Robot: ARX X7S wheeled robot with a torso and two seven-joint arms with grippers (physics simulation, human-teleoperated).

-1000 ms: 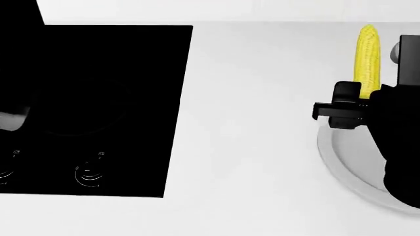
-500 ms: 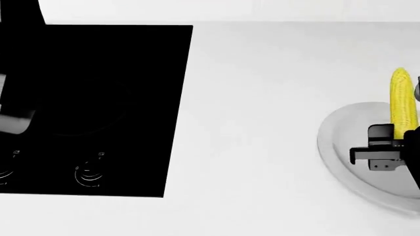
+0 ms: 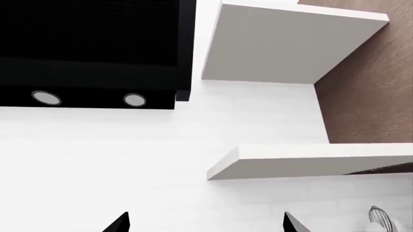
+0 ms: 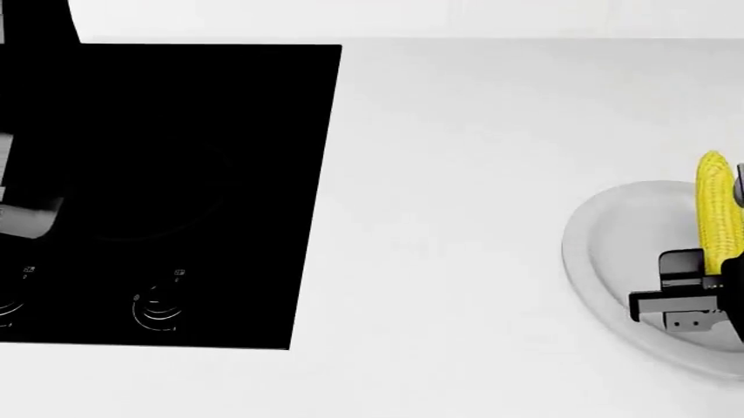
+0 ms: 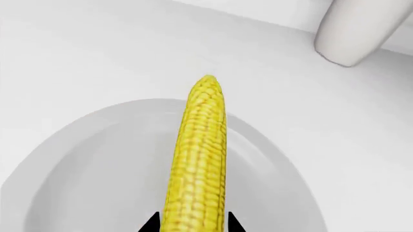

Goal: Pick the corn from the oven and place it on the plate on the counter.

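Note:
The yellow corn (image 4: 717, 205) is clamped at its near end by my right gripper (image 4: 706, 261), at the right edge of the head view. It hangs lengthwise over the round grey-white plate (image 4: 605, 252) on the white counter (image 4: 465, 174). In the right wrist view the corn (image 5: 200, 145) runs out from between the black fingertips (image 5: 150, 223) of the right gripper (image 5: 191, 225), with the plate's rim (image 5: 77, 125) curving under it. I cannot tell whether the cob touches the plate. My left gripper (image 3: 205, 224) is open and holds nothing. The oven is out of view.
A black cooktop (image 4: 174, 174) with dial marks fills the left of the counter, and part of my left arm (image 4: 23, 213) lies over it. The left wrist view shows white wall shelves (image 3: 290, 43), a black hood (image 3: 90, 48) and a whisk (image 3: 380, 217). A white cylinder (image 5: 358, 29) stands beyond the plate.
My right gripper has carried the corn to the right and toward the counter's near edge, from beyond the plate's far rim to over the plate. The left arm has hardly shifted.

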